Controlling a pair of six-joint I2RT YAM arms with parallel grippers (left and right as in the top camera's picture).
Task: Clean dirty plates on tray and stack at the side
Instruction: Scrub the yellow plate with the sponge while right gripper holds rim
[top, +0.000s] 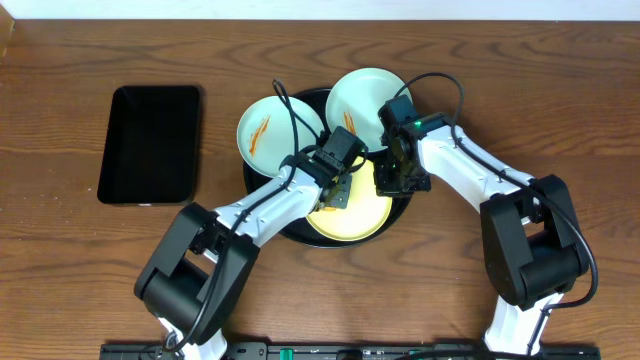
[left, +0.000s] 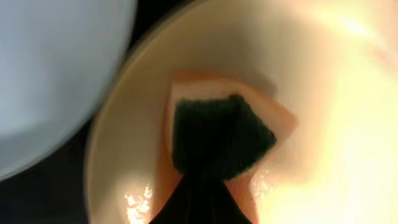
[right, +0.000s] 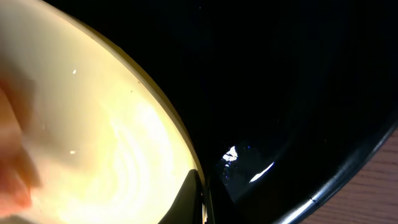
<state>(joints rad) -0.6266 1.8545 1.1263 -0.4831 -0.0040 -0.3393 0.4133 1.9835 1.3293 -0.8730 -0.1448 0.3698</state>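
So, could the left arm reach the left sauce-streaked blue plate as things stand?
Probably yes: the streaked plate lies uncovered right beside the left gripper, which is shut on a sponge on the yellow plate.

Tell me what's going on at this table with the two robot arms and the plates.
The left gripper holds an orange sponge with a dark green scouring side on the pale yellow round plate, which lies in the large round glossy black tray. The right gripper pinches that plate's rim. Two pale mint round plates share the tray, both with orange sauce streaks.
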